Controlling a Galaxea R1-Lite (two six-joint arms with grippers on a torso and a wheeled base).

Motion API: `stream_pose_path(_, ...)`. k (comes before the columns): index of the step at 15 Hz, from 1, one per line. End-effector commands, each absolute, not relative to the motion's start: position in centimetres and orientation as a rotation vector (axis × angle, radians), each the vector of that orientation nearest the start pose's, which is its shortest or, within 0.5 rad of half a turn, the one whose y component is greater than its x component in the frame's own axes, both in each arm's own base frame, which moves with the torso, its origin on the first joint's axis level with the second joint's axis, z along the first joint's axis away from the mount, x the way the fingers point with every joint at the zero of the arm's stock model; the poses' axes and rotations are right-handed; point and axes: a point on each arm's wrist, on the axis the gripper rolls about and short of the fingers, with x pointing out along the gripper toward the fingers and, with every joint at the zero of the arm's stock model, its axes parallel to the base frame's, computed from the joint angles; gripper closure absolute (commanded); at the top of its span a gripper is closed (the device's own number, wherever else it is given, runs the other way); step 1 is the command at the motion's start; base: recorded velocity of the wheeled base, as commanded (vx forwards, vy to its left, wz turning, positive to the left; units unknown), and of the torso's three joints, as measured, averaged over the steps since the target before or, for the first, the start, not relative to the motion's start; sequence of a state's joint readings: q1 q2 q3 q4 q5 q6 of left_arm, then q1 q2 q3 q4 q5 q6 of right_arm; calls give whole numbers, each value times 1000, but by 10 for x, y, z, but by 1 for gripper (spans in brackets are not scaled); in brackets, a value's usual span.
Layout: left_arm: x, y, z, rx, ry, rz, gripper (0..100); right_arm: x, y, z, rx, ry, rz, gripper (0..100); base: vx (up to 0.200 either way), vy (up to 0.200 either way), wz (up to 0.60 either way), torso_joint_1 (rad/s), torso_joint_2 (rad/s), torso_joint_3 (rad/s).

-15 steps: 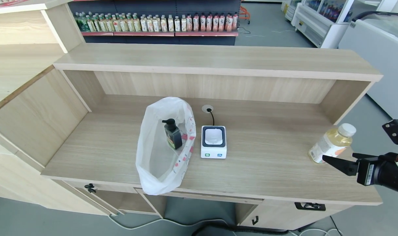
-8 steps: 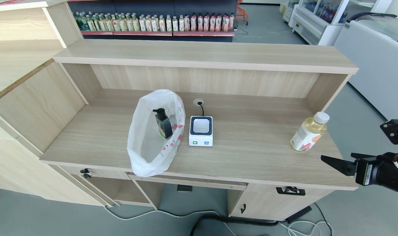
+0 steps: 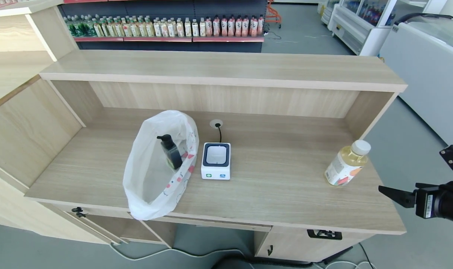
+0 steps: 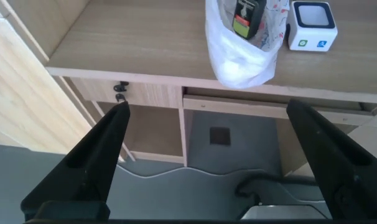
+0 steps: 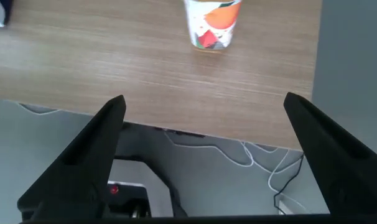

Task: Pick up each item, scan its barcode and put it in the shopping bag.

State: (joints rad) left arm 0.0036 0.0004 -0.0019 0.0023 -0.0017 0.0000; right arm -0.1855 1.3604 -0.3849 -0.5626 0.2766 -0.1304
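— Two hands. Are they open?

— Yes. My right gripper (image 5: 201,104) is spread wide and holds nothing. It hangs just off the near right corner of the counter (image 3: 278,186). My left gripper (image 4: 208,107) is wide and empty too, out in front of the near left side.

— Where is the thing to grab?

— The bottle (image 3: 346,164) stands on the right end, near my right hand. I think it is a bit heavy, hard and smooth, maybe slippery. I would hold its fat middle, not the white cap.

— And farther out?

— The scanner (image 3: 216,160) sits mid-counter on flat wood. The soft shopping bag (image 3: 136,179) is just left of it, with a pump bottle (image 3: 171,152) inside. Far back is a shelf of drinks (image 3: 166,28).
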Motion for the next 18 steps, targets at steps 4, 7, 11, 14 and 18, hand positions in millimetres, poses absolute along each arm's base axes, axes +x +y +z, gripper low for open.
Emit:
stream_pose_path(4, -23, 0, 76, -3, 2, 2, 0, 190, -29, 149, -42, 403, 125, 0, 0, 0, 0, 0, 0, 0)
stream_pose_path(7, -23, 0, 76, -3, 2, 3, 0, 196, -19, 140, -35, 452, 191, 0, 0, 0, 0, 0, 0, 0)
stream_pose_path(11, -23, 0, 76, -3, 2, 3, 0, 202, 6, 132, -64, 484, 312, 0, 0, 0, 0, 0, 0, 0)
stream_pose_path(14, -23, 0, 76, -3, 2, 2, 0, 211, 15, 124, -109, 476, 303, 0, 0, 0, 0, 0, 0, 0)
stream_pose_path(18, -23, 0, 76, -3, 2, 2, 0, 228, 13, 96, -158, 404, 198, 0, 0, 0, 0, 0, 0, 0)
